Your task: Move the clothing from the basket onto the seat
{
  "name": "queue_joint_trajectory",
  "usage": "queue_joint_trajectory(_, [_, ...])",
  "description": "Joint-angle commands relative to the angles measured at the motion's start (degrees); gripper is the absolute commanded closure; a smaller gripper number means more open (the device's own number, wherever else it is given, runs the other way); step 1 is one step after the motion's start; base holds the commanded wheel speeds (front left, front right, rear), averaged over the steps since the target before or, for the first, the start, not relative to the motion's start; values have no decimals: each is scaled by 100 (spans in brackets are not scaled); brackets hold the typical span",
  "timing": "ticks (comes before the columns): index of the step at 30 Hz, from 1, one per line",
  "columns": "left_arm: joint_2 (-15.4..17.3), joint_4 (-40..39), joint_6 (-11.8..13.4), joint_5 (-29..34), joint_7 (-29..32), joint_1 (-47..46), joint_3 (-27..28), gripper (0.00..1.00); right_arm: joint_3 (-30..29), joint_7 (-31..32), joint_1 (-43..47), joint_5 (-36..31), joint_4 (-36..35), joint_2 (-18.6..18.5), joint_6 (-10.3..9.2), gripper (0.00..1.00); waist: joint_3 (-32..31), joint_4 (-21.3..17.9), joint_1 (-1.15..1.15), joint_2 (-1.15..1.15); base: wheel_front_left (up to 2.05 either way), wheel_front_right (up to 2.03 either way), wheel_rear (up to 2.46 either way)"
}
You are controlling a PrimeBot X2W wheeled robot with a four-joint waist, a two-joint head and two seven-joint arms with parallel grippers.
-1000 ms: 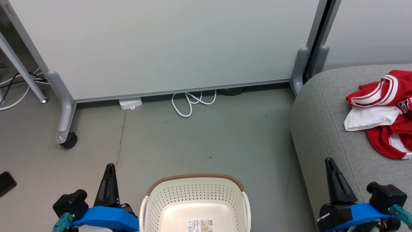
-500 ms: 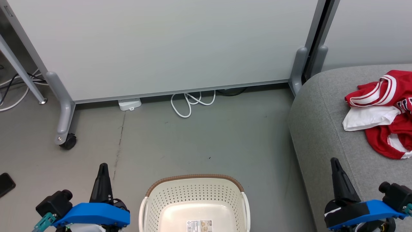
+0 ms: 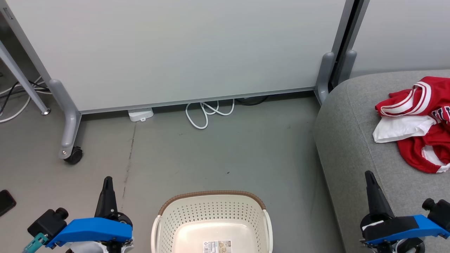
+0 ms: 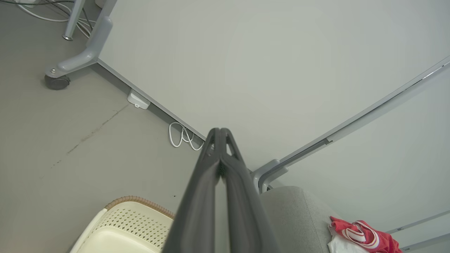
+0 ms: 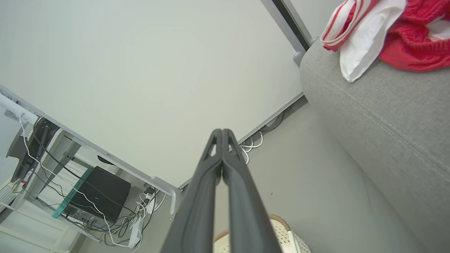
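Observation:
The red and white clothing (image 3: 418, 123) lies crumpled on the light-grey seat (image 3: 351, 140) at the right; it also appears in the wrist views (image 4: 362, 237) (image 5: 383, 33). On the floor at bottom centre stands the cream basket (image 3: 211, 218) with its brown rim, holding no garments, only a label on its bottom. My left gripper (image 3: 107, 180) hangs shut to the basket's left, gripping nothing (image 4: 219, 130). My right gripper (image 3: 368, 173) is shut and empty over the seat's front edge (image 5: 222, 130).
A pale wheeled partition panel (image 3: 175, 49) stands behind the floor, its caster (image 3: 74, 155) at the left. A white cable loop (image 3: 205, 112) and a small white box (image 3: 140, 114) lie at its base. A dark phone (image 3: 5, 202) rests at far left.
Both grippers have drawn back and outward: the left slid further left, the right further right. The head view shifted slightly. Basket and clothing stay put.

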Motion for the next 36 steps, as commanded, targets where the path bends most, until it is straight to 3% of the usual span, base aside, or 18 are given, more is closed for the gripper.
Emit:
queue_joint_trajectory(1, [9, -93, -39, -154, 36, -156, 36, 100, -25, 35, -170, 172, -56, -3, 2, 100, -1, -2, 0, 0, 0, 0, 0])
queue_joint_trajectory(36, [10, -185, -153, -2353, 607, -245, 326, 100, -188, 614, -291, 2498, 3, 2, 3, 100, -37, -56, 0, 0, 0, 0, 0])
